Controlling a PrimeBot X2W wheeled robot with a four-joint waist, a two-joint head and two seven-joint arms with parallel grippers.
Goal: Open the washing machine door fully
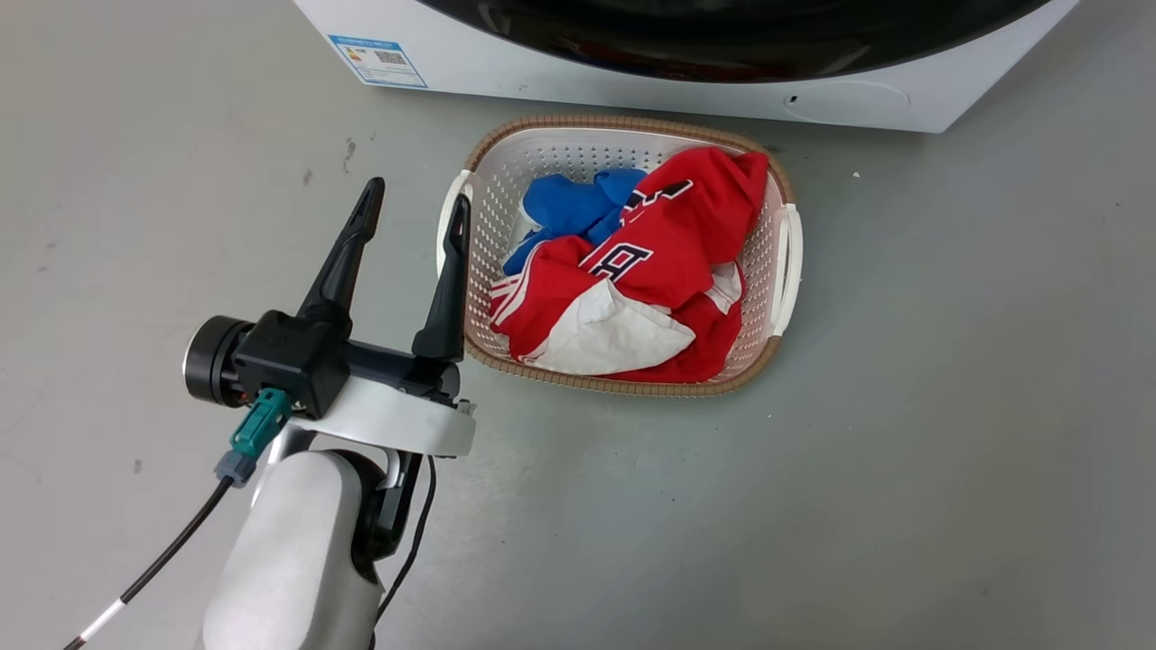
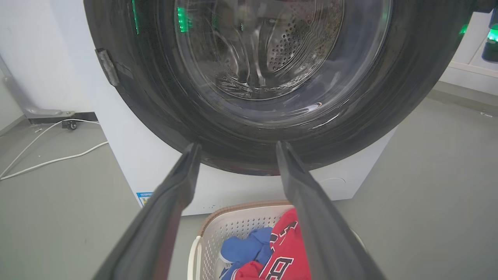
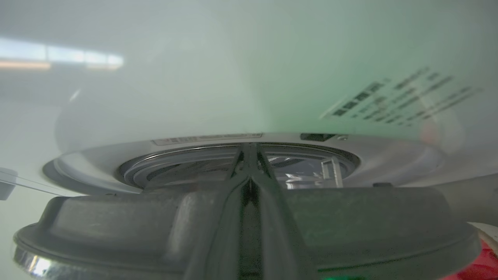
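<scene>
Fingers of right hand (image 3: 249,149) pressed together against door (image 3: 350,217) to swing it; left hand (image 1: 417,194) spread wide, empty, idle left of basket (image 1: 623,120).

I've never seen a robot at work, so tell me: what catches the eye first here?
The red jersey heaped with blue cloth in a white basket on the grey floor, straight ahead. Behind it looms the washing machine door, a glossy black ring around bulging glass. At the head view's lower left, the left gripper holds its jaws wide apart.

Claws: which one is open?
The left claw: its two long dark fingers stand spread apart. The right claw is pressed shut, tips together.
</scene>
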